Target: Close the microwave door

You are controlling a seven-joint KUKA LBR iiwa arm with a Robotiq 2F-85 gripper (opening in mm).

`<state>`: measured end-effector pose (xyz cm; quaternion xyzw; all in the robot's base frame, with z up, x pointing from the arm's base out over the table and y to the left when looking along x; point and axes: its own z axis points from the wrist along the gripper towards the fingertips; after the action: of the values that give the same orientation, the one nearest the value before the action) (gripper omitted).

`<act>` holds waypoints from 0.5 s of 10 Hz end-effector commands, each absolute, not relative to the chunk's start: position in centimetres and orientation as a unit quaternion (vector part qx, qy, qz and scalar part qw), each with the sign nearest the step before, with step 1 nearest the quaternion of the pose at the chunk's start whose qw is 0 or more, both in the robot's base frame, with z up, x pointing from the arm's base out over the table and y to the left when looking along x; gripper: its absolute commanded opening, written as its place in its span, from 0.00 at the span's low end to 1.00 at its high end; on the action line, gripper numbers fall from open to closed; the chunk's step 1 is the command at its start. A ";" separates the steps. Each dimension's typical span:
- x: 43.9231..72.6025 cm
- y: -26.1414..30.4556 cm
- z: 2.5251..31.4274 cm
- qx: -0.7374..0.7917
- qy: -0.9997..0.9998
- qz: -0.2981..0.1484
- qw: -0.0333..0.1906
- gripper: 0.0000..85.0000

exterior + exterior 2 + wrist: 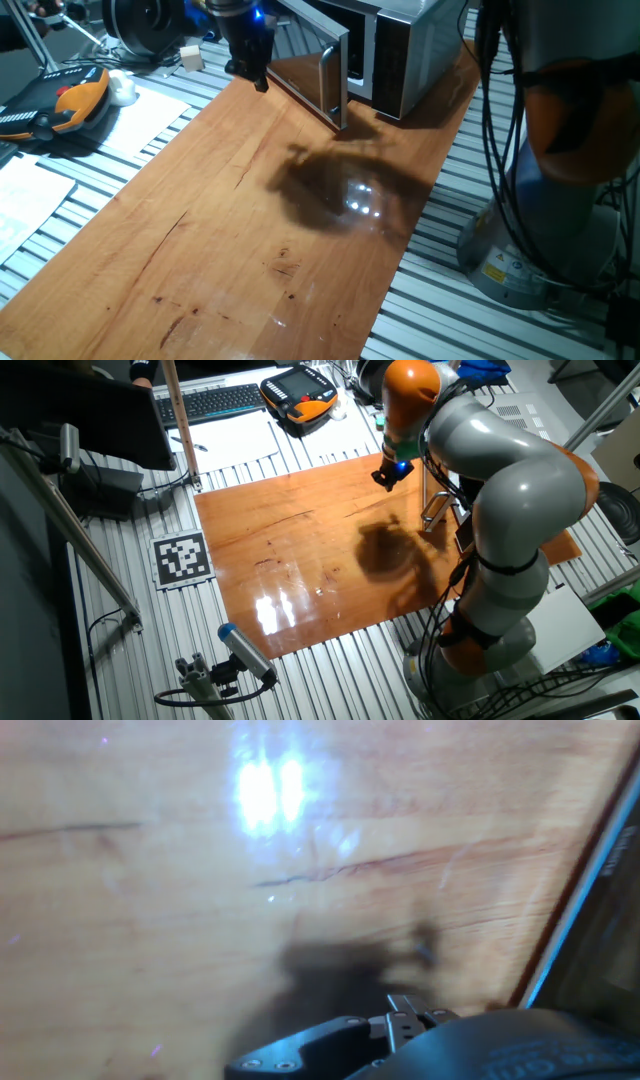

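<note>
**Hand view shows the door edge at right; the arm hovers beside the open panel**

One fixed view has the microwave (415, 50) at the top centre of the frame, a boxy silver-grey metal case standing on the wooden surface (250, 230). Its door (315, 80) swings out toward the lower left, a flat panel with dark glossy glass, a silver frame and an upright free edge nearest the camera. The gripper (255, 75) hangs at the upper left of the panel, just beside its outer face; whether it touches I cannot tell. The door's long axis runs from upper left to lower right in this frame, so my judgement is that closing needs a push on that outer face, toward the case at upper right.

In the hand view a dark glass strip with a pale metal rim fills the right edge, next to warm, scratched, glossy wood. The jaws are together, with nothing between them.
</note>
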<state>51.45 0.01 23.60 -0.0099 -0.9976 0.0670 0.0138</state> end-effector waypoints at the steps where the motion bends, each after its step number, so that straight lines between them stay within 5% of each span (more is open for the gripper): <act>1: 51.5 0.0 23.6 -0.010 -0.997 0.070 0.012 0.00; 5: 51.5 0.0 23.6 -0.039 -0.998 0.046 0.028 0.00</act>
<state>51.46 0.03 23.57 -0.0390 -0.9978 0.0461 0.0271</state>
